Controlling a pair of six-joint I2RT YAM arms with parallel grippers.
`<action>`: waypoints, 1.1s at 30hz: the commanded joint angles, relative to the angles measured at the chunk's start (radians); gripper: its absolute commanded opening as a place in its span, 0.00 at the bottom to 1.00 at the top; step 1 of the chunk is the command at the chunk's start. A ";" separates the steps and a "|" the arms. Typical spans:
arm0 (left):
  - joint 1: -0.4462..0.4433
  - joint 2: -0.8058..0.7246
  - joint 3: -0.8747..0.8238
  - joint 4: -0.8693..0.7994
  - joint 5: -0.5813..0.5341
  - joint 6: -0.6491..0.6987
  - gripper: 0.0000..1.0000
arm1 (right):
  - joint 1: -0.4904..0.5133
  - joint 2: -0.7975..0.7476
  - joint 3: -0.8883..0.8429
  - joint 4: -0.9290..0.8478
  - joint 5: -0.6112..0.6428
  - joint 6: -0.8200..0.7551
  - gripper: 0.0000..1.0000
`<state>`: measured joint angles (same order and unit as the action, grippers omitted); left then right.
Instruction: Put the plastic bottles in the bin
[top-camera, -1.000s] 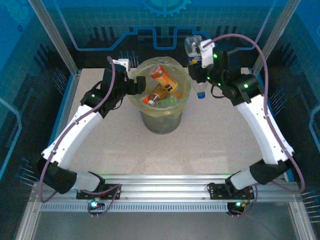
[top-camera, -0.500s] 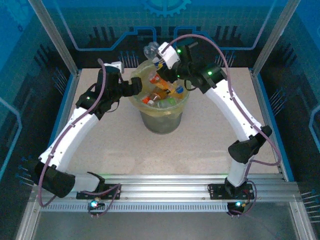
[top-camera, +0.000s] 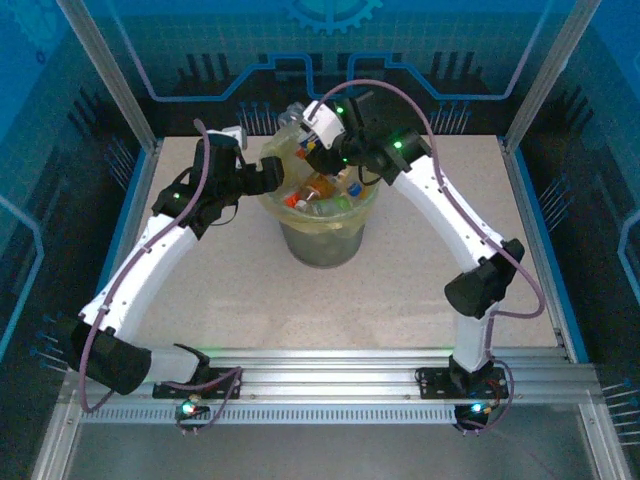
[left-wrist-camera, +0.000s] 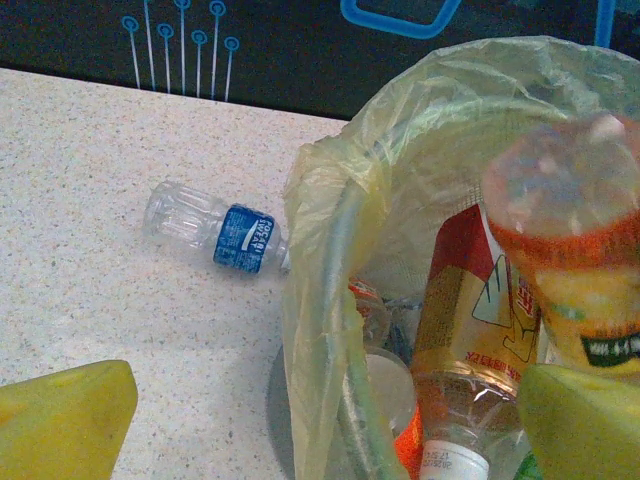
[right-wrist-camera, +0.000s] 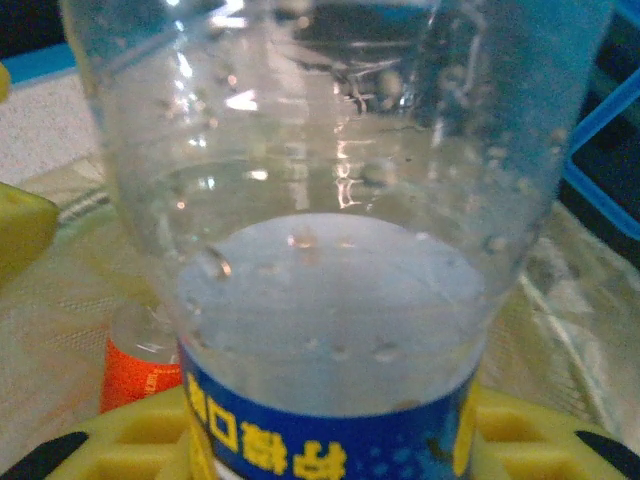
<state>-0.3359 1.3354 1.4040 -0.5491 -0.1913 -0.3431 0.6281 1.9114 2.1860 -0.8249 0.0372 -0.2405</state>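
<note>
A: What is the biggest thing here?
B: A pale speckled table (top-camera: 430, 270). Toward its far middle stands the bin (top-camera: 322, 245), a round yellow-green bucket with a thin liner over its rim.

A: And the arms?
B: Both reach to the bin. The left gripper (top-camera: 272, 172) hangs at the bin's left rim. Its yellow fingers (left-wrist-camera: 60, 425) are spread wide with nothing between them. The right gripper (top-camera: 306, 138) is above the far rim, clamped on a clear bottle (right-wrist-camera: 330, 250).

A: Which way does that bottle point?
B: Its long axis runs straight out from the fingers, toward the far left in the top view. I cannot tell which end leads. The right wrist view gives its blue label with yellow lettering.

A: Any others?
B: Several bottles (top-camera: 320, 190) lie jumbled inside the bin, with orange and red labels. The left wrist view adds one lying bottle (left-wrist-camera: 215, 232) on the table, just beside the bin. It is clear with a blue label. Its long axis slants toward the liner, ribbed end away from it.
</note>
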 joint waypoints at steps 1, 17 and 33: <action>0.014 0.007 0.000 0.003 0.024 -0.023 0.99 | 0.011 0.042 0.039 -0.037 0.001 -0.019 0.46; 0.032 0.011 0.036 -0.004 0.028 -0.021 0.99 | 0.026 0.067 0.100 -0.169 0.060 0.012 0.77; 0.032 0.191 0.213 0.066 0.075 0.041 0.72 | 0.024 0.028 0.212 -0.232 0.145 0.234 0.81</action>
<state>-0.3122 1.5063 1.5551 -0.5259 -0.1501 -0.3264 0.6369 1.9789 2.3627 -1.0195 0.1371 -0.0910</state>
